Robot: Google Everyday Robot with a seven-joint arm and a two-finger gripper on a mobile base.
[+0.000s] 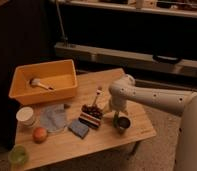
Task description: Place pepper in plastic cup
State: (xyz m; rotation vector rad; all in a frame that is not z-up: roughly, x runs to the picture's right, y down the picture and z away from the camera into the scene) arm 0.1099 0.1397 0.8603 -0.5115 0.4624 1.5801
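The pepper (115,119) shows only as a slim dark green piece at the left rim of the shiny metal cup (123,123), right of the table's middle. My gripper (114,113) hangs below the white arm (142,97) and comes down right onto the pepper, hiding most of it. The plastic cup (18,155), small and translucent green, stands at the table's front left corner, far from the gripper.
An orange bin (42,80) with a utensil inside sits at the back left. A white cup (26,116), an orange fruit (40,134), a blue cloth (54,118), a blue sponge (79,128) and dark grapes (91,112) lie between gripper and plastic cup.
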